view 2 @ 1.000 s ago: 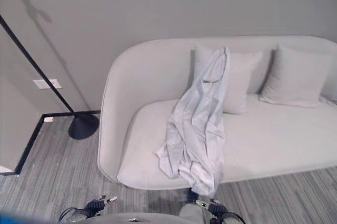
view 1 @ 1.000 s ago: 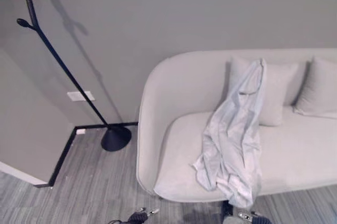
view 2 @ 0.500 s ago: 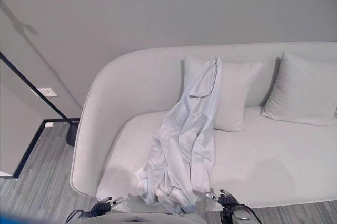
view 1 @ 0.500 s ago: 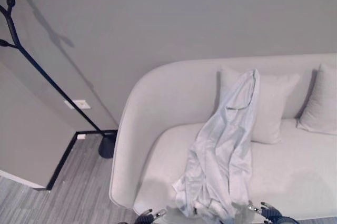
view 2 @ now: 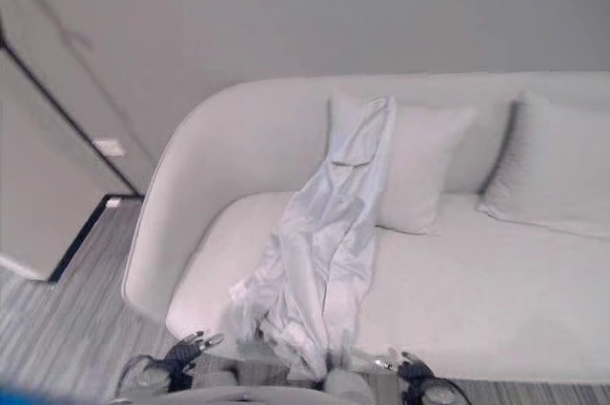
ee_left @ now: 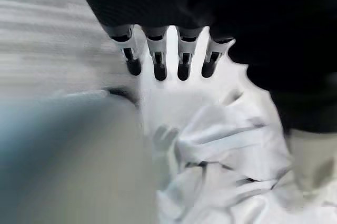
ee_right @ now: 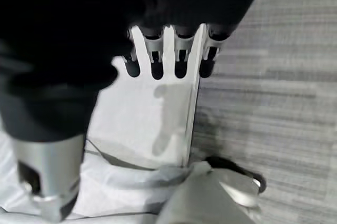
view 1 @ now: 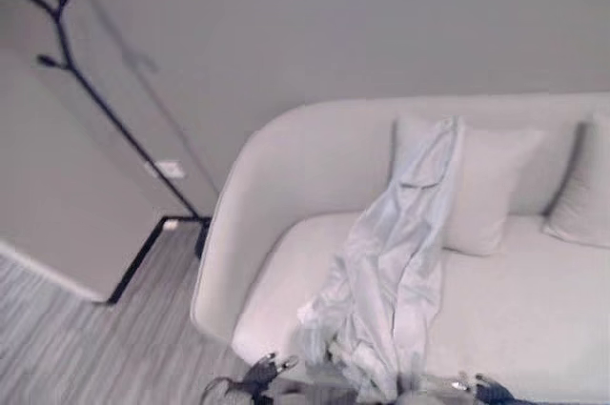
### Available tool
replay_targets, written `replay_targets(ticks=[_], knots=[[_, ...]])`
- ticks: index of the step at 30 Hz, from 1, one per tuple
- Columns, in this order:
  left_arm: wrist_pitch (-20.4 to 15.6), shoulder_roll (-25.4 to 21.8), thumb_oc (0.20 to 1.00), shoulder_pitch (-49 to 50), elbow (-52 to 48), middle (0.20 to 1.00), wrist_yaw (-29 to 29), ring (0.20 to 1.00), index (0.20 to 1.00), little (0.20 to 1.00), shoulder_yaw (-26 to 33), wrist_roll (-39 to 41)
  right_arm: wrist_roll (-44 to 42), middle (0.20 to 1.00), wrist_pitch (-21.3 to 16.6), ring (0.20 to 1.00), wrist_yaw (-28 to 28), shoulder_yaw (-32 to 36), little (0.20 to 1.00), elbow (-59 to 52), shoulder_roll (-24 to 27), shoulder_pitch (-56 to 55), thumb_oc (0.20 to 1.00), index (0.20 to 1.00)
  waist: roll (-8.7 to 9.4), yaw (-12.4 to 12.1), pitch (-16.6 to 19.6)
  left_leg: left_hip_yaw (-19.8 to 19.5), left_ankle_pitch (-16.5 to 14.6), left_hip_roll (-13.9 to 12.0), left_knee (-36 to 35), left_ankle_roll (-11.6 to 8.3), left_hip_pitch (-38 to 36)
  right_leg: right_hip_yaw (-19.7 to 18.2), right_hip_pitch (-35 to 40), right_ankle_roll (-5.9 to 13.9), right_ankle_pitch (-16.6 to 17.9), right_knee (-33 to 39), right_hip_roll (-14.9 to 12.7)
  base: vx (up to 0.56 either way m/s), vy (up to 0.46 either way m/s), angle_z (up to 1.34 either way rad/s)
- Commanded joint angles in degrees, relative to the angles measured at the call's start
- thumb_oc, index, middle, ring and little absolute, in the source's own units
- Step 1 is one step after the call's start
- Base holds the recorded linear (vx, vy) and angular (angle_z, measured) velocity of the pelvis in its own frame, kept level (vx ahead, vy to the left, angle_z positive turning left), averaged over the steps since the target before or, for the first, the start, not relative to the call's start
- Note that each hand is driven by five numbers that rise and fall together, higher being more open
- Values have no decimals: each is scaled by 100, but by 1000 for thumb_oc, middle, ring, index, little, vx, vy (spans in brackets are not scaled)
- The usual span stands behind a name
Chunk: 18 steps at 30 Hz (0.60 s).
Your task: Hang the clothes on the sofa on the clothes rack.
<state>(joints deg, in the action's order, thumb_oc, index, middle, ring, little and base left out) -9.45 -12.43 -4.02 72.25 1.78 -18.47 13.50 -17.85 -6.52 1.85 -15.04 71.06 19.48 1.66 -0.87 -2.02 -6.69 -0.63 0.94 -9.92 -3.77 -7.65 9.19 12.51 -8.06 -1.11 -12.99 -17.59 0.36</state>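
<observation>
A pale blue-white garment [view 1: 400, 253] leans against a cushion on the sofa, runs down and bunches at the seat's front edge. The light grey sofa [view 1: 534, 310] takes up the middle and right. A black clothes rack [view 1: 105, 110] leans across the wall at the upper left. My left hand [view 2: 187, 352] is low at the bottom edge, just left of the garment's crumpled hem, fingers [ee_left: 158, 58] straight and holding nothing. My right hand [view 2: 408, 365] is at the bottom edge to the hem's right, fingers [ee_right: 168, 50] straight too, above the cloth [ee_right: 142, 124].
Two grey cushions [view 1: 491, 186] [view 2: 558, 162] rest against the backrest. Grey plank floor [view 1: 86, 357] lies left of the sofa, between it and a wall corner [view 1: 57, 224] with a dark skirting line. A wall socket [view 1: 170, 170] sits by the rack.
The whole picture has shifted: the camera has come closer to the sofa and swung. The garment lies as before. Both hands stay at the bottom edge by its hem.
</observation>
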Motion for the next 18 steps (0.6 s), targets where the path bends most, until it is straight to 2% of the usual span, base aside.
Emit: replay_targets(ticks=[1,4,11,18], knots=[[-162,-6,1000,52,-63,1000,-126,1000,1000,1000,69,-37,190,1000,-201,1000,-85,-71,1000,-267,16,72,1000,1000,22,80,70,-41,170,224,135,170,-821,-107,1250,602,1179,2259,-490,73,98,-116],[-186,-131,1000,120,-531,1000,-120,1000,1000,1000,28,-68,424,1000,-246,1000,-214,-131,1000,-745,151,77,1000,1000,36,91,81,98,179,285,-63,203,-956,-217,1177,656,1259,2259,-583,76,123,-96],[-305,-568,1000,-77,-1510,1000,-294,1000,1000,1000,120,-51,972,1000,-301,1000,-455,-133,1000,-2123,680,311,1000,1000,61,184,-90,362,28,384,-123,296,-935,-395,862,850,1465,2259,-792,-9,82,-9],[-385,-823,1000,-570,-2089,1000,-551,1000,1000,1000,122,-17,1047,1000,-350,1000,-629,-178,1000,-2748,837,710,1000,1000,122,225,-355,445,7,431,-123,340,-798,-498,586,913,1599,2259,-871,-56,42,-12]])
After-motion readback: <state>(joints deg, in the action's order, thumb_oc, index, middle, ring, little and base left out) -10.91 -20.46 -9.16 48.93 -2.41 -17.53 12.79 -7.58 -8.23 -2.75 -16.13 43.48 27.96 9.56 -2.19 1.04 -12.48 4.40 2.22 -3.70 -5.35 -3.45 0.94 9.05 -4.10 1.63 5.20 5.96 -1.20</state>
